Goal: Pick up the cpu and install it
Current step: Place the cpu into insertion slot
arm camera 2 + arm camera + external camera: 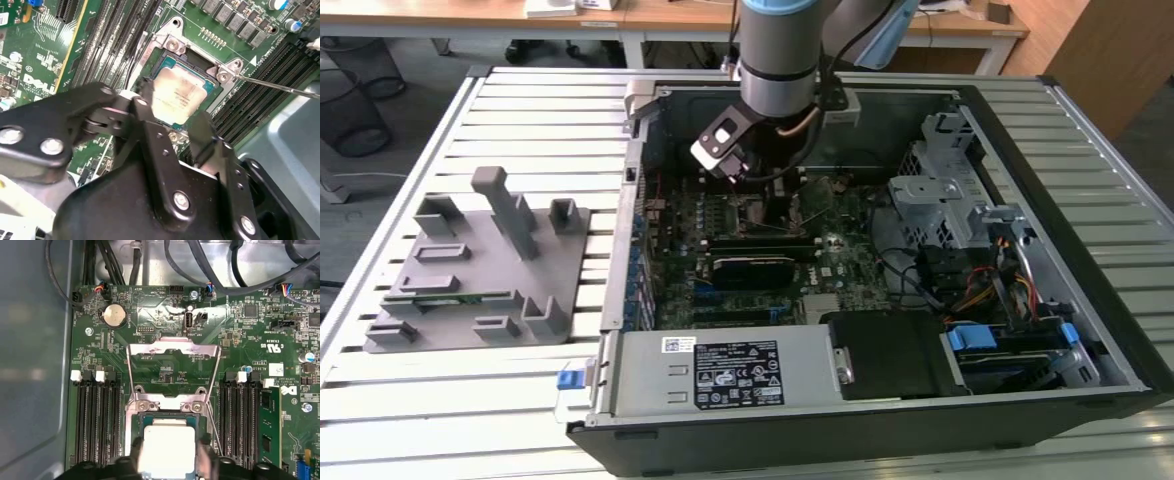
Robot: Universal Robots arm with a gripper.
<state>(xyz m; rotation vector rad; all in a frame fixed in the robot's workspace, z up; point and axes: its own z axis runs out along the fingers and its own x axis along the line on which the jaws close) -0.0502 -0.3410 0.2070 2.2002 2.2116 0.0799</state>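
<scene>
While the gripper (169, 456) has its black fingers (134, 452) part open on either side of the cpu (169, 442), the chip itself is sitting down in the socket frame (170, 405), looking flat and square to it.

Room is tight. In the first wrist view, banks of black memory slots (95, 425) run along either side of the socket, just beside the fingers. The load plate (172, 360) is flipped up at the hinge side, clear of the chip. In the second wrist view a thin wire lever (280, 86) sticks out past one corner.

Cpu top is dull silvery metal with a greenish rim. Plate and frame are bright stamped steel with screws. The motherboard (165, 315) is matte green and carries a round coin cell (114, 315).

In the exterior view the arm (781, 50) drops straight into the open black computer case (1074, 200), walls all round. The drive cage (947, 200) and cables (974, 290) are on the exterior view's right. The case lies on a ribbed metal table (520, 100), with a grey fixture tray (467, 270) on the exterior view's left and wooden desks (667, 15) behind.
</scene>
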